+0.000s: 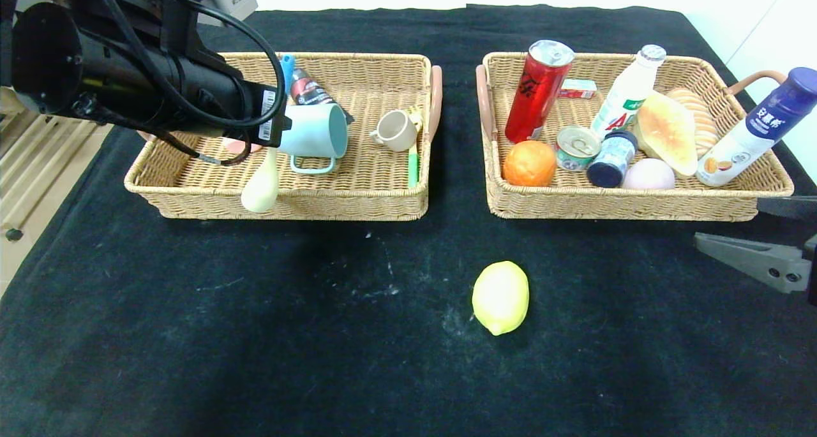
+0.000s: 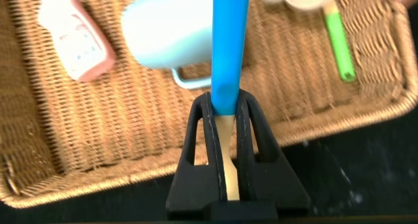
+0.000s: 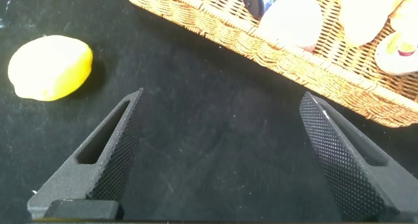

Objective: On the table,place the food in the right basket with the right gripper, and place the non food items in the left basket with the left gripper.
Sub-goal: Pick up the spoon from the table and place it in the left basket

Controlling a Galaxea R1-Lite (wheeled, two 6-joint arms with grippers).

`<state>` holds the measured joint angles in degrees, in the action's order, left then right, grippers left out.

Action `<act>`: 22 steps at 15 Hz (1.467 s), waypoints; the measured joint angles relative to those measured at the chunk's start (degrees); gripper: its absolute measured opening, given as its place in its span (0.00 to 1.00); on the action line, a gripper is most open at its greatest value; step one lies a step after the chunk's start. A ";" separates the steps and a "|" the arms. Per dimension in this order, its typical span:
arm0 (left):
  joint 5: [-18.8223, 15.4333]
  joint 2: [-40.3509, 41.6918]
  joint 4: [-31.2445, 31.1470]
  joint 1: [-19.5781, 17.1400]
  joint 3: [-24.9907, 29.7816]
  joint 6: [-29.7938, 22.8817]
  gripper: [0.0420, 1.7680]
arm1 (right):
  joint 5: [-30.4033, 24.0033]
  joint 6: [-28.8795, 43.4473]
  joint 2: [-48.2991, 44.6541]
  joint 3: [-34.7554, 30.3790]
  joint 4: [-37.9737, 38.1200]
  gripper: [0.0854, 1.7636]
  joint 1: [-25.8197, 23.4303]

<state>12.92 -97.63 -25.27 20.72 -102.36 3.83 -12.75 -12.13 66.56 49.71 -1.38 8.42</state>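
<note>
My left gripper is shut on a utensil with a blue handle and a cream end. It holds it above the front part of the left wicker basket, in front of the light blue mug; the cream end hangs over the basket's front rim. A yellow lemon lies on the black cloth in front of the gap between the baskets. My right gripper is open and empty, low over the cloth in front of the right basket, to the right of the lemon.
The left basket also holds a beige cup, a green-handled brush, a tube and a pink item. The right basket holds a red can, an orange, a tin, bottles and bread.
</note>
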 joint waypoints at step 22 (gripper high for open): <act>-5.77 -5.01 13.23 -9.53 -0.76 -3.15 0.66 | 0.02 0.00 0.09 -0.07 -0.02 0.97 0.00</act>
<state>7.16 -102.64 -12.04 11.19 -103.12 0.68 -12.73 -12.13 66.65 49.64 -1.40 8.42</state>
